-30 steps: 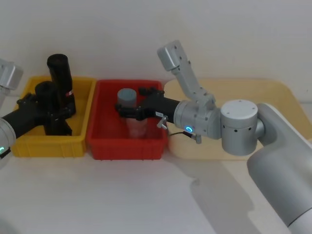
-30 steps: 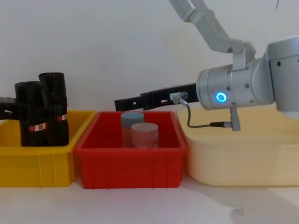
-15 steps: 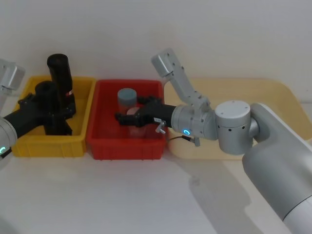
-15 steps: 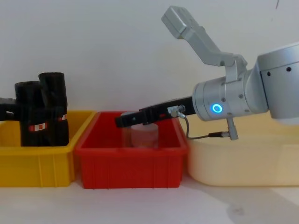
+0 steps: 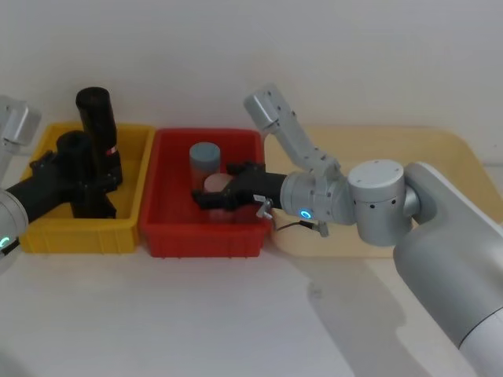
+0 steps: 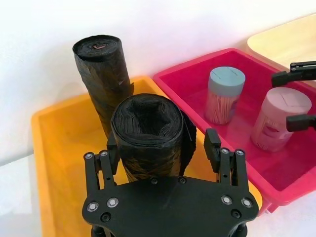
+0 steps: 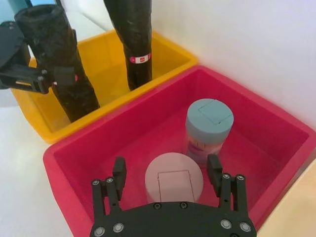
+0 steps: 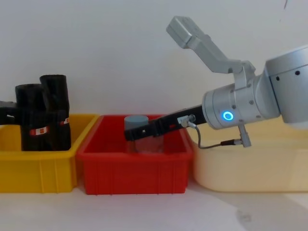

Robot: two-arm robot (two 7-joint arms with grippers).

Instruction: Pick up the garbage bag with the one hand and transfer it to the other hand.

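Fully open, left hand [image 6: 162, 144] astride garbage bag [image 6: 144, 121]

The garbage bag [image 6: 148, 133] is matt black with a small red-and-white label [image 8: 39, 130] — the second roll [image 6: 101, 74] matches it. Their bin [image 5: 47, 232] is yellow, the neighbouring bin [image 5: 204, 239] red, the tray [image 5: 440, 149] pale cream. One jar [image 7: 174, 185] has a pink lid, the other jar [image 7: 209, 121] a grey-blue one. The left gripper [image 6: 162, 143] and right gripper [image 7: 167, 168] are black — the right arm [image 8: 284, 91] silver with a blue glowing ring [image 8: 226, 116], the left arm's ring [image 5: 4, 242] green. The table [image 5: 236, 314] is white.
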